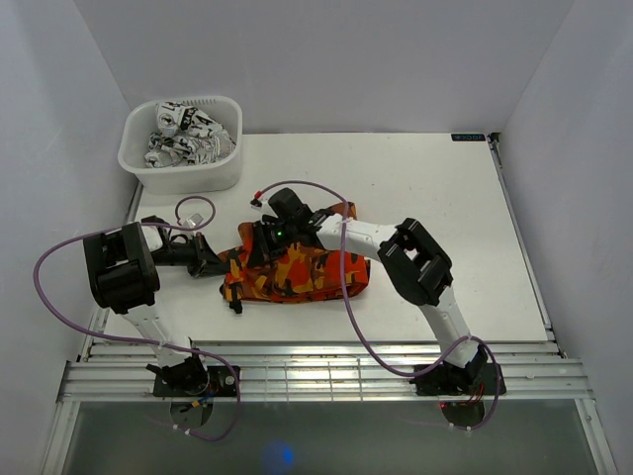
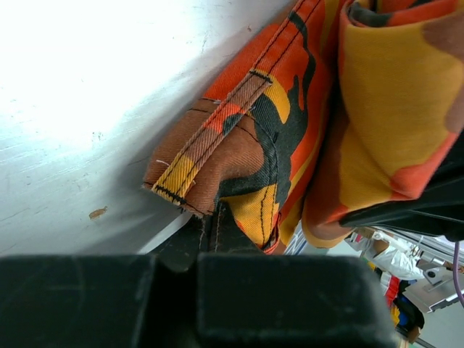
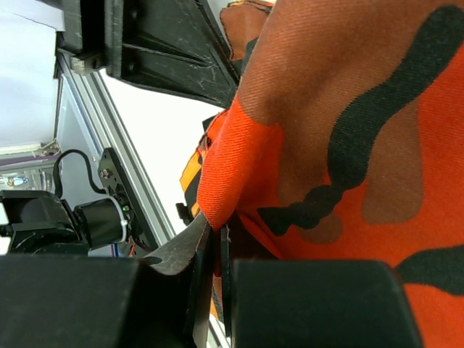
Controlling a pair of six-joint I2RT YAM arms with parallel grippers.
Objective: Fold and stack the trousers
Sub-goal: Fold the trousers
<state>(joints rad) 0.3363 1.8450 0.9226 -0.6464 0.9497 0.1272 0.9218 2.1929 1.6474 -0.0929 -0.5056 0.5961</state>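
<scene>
The trousers [image 1: 309, 277] lie as a folded bundle of orange, red, brown and black camouflage cloth in the middle of the white table [image 1: 435, 208]. My left gripper [image 1: 220, 265] is at the bundle's left edge. In the left wrist view it [image 2: 206, 239] is shut on a stitched hem of the trousers [image 2: 254, 138]. My right gripper [image 1: 263, 245] sits on top of the bundle near its left end. In the right wrist view it [image 3: 217, 243] pinches an orange fold of the trousers [image 3: 348, 145].
A white basket [image 1: 229, 166] holding black-and-white patterned cloth [image 1: 188, 134] stands at the table's back left corner. An aluminium rail [image 1: 326, 376] runs along the near edge by the arm bases. White walls close in both sides and the back.
</scene>
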